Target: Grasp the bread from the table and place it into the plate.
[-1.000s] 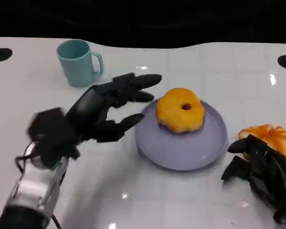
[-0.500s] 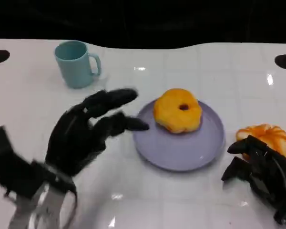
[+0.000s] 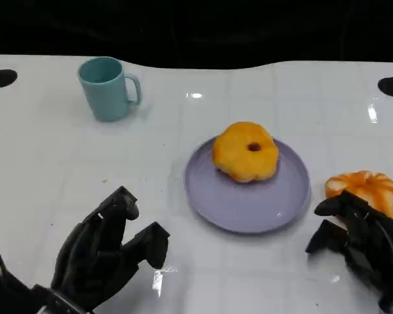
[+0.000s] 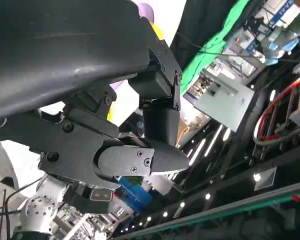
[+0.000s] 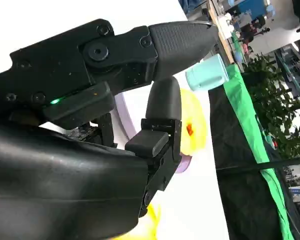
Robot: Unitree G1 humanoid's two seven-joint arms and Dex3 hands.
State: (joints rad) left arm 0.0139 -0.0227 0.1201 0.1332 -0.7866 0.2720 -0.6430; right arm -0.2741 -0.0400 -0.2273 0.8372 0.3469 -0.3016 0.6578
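A round yellow bread (image 3: 245, 151) with a small dark hole lies on the far part of the lilac plate (image 3: 249, 203) at the table's middle. My left hand (image 3: 108, 254) hovers low at the near left, well away from the plate, its fingers bent and apart with nothing in them. A second, orange ridged bread (image 3: 363, 188) sits on the table right of the plate. My right hand (image 3: 363, 245) rests just in front of it, empty, fingertips close to its near edge. The right wrist view looks past my right hand (image 5: 140, 100) to the yellow bread (image 5: 194, 125).
A teal mug (image 3: 107, 87) stands at the far left, handle toward the plate; it also appears in the right wrist view as the mug (image 5: 206, 73). Dark round marks sit at the table's far corners (image 3: 1, 77). The white table (image 3: 118, 163) is bare between mug and plate.
My left hand has pulled back from the plate's left rim to the near left corner, and its fingers have bent inward. The yellow bread stays on the plate. The right hand has not moved.
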